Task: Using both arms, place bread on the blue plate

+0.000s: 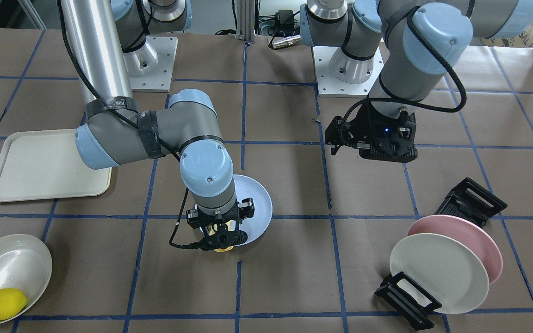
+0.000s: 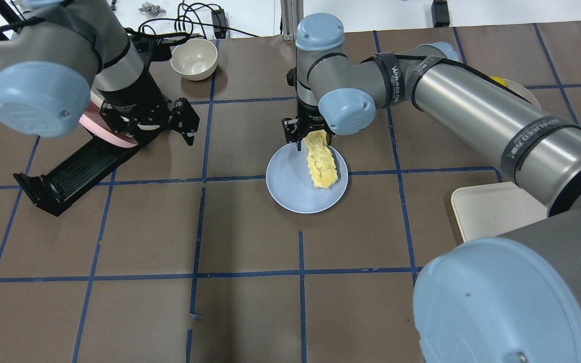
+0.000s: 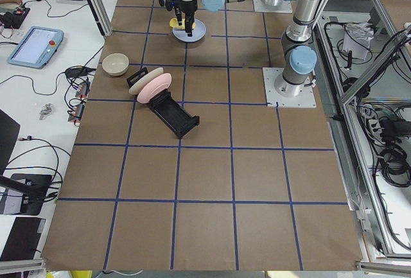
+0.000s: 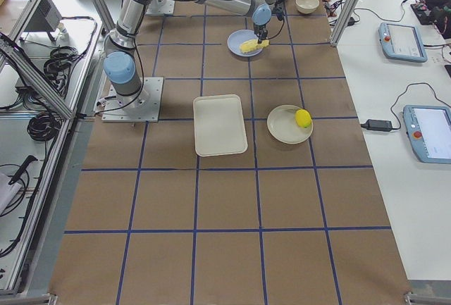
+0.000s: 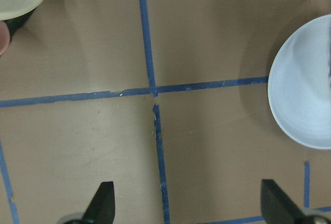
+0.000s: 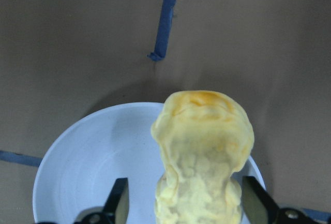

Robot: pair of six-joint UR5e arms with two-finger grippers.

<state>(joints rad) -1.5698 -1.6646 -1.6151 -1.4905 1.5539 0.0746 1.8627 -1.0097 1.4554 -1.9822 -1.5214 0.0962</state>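
The pale-yellow bumpy bread (image 2: 322, 162) lies on the right part of the blue plate (image 2: 290, 187), its golden-brown end (image 6: 201, 100) pointing away from the wrist. My right gripper (image 2: 308, 137) hangs over the plate's far rim, open. In the right wrist view its fingers (image 6: 122, 207) stand on either side of the bread (image 6: 204, 146), with a gap on the left side. My left gripper (image 1: 371, 149) hovers open and empty above the table, to the left of the plate (image 5: 305, 94). In the front-facing view the right wrist hides most of the bread (image 1: 224, 249).
A pink plate (image 1: 472, 233) and a cream plate (image 1: 437, 273) stand in a black rack (image 2: 71, 174) by my left arm. A cream tray (image 1: 40, 166) and a bowl (image 1: 14, 261) holding a lemon (image 1: 2, 304) lie on my right. A small bowl (image 2: 194, 58) sits at the far edge.
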